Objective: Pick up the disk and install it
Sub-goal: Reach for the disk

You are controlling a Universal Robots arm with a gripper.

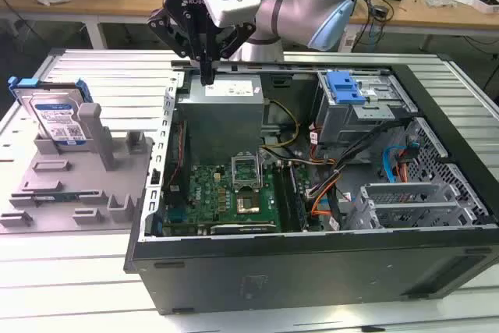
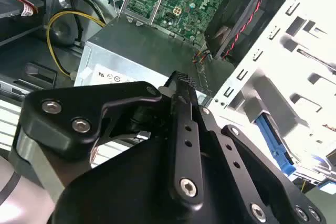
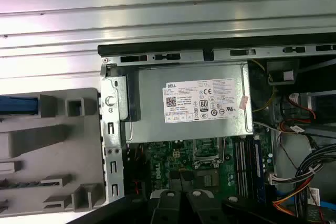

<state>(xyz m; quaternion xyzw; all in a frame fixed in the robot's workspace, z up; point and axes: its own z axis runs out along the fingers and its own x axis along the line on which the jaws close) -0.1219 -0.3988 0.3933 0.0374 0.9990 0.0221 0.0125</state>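
Hovering over the PSU point(image 1: 222, 111) in the exterior view, the gripper point(image 1: 207, 76) looks pinched narrow and empty. The disk point(image 1: 58, 115) stands well apart in the grey holder point(image 1: 78, 185), on the exterior view's left. Second wrist view: fingers point(image 2: 181, 85) together. First wrist view: the disk point(image 3: 18, 104) shows its blue edge. I'd grip its blue sides, not the label.

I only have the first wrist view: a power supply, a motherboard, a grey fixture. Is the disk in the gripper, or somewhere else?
Observer: Not in the gripper. In the exterior view the disk stands upright in the grey fixture, outside the case, at the exterior view's left.
Operator: And the gripper?
Observer: The gripper is shut and empty, pointing down over the power supply, at its end nearest the fixture.
Operator: Where is the drive cage?
Observer: The drive cage is inside the case, toward the exterior view's right, with a blue latch on top.
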